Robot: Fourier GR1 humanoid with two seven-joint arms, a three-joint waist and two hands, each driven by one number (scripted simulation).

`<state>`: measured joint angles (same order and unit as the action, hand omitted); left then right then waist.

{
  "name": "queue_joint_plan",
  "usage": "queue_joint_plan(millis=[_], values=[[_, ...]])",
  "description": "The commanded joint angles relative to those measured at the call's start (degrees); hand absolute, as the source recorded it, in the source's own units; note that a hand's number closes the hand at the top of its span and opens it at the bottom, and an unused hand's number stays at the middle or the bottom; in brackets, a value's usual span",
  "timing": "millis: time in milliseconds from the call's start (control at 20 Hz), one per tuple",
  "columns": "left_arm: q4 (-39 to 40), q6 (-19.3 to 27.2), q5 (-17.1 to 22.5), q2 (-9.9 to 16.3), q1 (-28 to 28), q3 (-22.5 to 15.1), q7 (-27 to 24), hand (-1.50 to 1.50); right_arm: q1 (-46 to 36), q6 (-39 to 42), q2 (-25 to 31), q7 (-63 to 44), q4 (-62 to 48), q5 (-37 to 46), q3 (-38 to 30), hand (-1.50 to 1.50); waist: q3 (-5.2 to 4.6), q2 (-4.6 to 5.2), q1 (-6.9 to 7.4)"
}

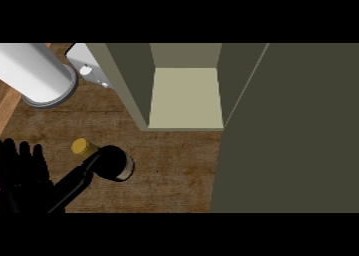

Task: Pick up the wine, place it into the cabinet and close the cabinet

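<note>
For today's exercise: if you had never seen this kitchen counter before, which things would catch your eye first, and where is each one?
The open cabinet stands out at the top centre, its pale inner shelf showing, with its big olive door swung out and filling the right side. On the brown counter at lower left stands a dark wine bottle with a gold cap, beside the black left hand, held open with fingers up. A thick white cylinder slants in at the upper left.

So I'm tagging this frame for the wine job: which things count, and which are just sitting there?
For the job:
dark wine bottle with gold cap
open olive-grey cabinet
black left hand, open, beside the bottle

Just there:
white cylinder with grey rim
brown speckled counter
</note>
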<state>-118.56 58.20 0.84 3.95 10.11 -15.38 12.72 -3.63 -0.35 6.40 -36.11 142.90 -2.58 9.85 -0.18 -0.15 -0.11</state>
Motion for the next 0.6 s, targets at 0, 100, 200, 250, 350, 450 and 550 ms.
queue_joint_plan(millis=[0, 100, 200, 250, 350, 450, 550], values=[[5.7, -7.4, 10.4, -3.8, 2.6, 4.6, -13.4, -1.5, -1.1, -0.7, -0.8, -0.6, 3.1, 0.2, 0.4, -1.5, 0.02, 0.05, 0.34], [8.7, -7.4, 13.2, -3.8, 3.7, 2.6, -17.6, -1.5, -3.2, -0.8, 1.1, -5.9, 6.4, -2.3, -2.5, -1.5, 0.02, 0.02, 0.23], [10.9, -13.4, 16.1, -3.9, 3.5, 8.3, -18.9, -1.5, -0.1, -1.2, 0.0, -4.8, 7.6, -1.3, -0.8, -1.5, 0.07, 0.02, 0.07], [7.9, -16.3, 17.7, -3.9, 8.5, 8.0, -20.9, -1.5, 3.8, 0.1, 0.6, -3.5, 9.8, -2.1, -0.7, -1.5, 0.09, -0.1, 0.12], [16.3, -15.7, 20.1, -3.9, 2.8, 7.9, -24.6, -1.5, 0.8, -0.4, 1.0, -5.2, 9.1, -3.5, -2.6, -1.5, 0.09, 0.04, -0.17], [14.2, -16.0, 18.5, -3.9, 3.2, 6.2, -21.6, -1.5, 1.1, 1.4, 1.0, -1.6, 5.8, -4.5, -4.1, -1.5, 0.18, 0.08, 0.0], [20.0, -16.3, 23.1, -3.9, 2.0, 6.4, -29.4, -1.5, 4.2, 1.7, 0.6, -1.6, 8.2, -4.2, -2.2, -1.5, 0.15, 0.06, -0.24]])
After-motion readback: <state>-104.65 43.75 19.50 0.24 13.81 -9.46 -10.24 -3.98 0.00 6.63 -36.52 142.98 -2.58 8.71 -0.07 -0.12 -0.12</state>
